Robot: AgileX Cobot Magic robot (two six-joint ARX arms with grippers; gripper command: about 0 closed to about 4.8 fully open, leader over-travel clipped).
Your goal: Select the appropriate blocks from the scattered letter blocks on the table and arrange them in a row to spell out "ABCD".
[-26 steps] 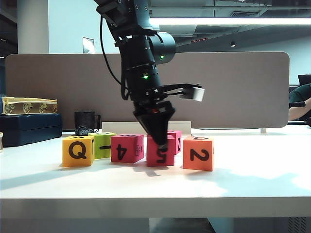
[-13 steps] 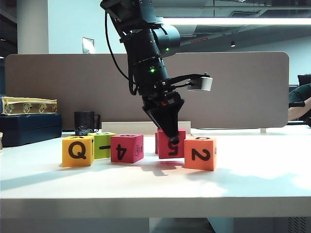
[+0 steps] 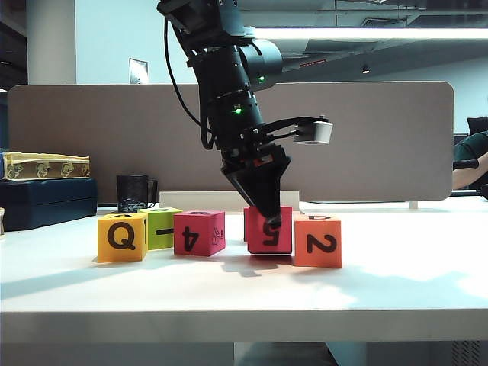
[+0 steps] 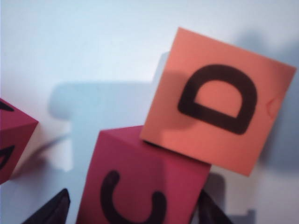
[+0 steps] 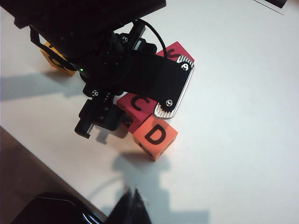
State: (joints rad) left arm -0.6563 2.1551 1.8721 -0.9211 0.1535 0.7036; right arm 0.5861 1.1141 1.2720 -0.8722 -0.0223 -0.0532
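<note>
Cubes on the table [image 3: 396, 290] number six: one yellow [image 3: 122, 237], one green [image 3: 163, 226], three pink, one orange [image 3: 318, 240]. Left gripper [image 3: 268, 221] straddles the pink 5 cube [image 3: 268, 231], jaws parted. Right gripper [image 5: 132, 205] hovers closed.

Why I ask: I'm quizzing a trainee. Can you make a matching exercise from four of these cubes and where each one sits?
Places as the exterior view shows them.
1. Q cube
2. lime green cube
3. 5 cube
4. 2 cube

a. right end of the row
b. between the open left hand's fingers
c. left end of the row
d. just behind the row

Pairs: 1-c, 2-d, 3-b, 4-a.
The right hand hangs shut above the table, clear of the cubes.
</note>
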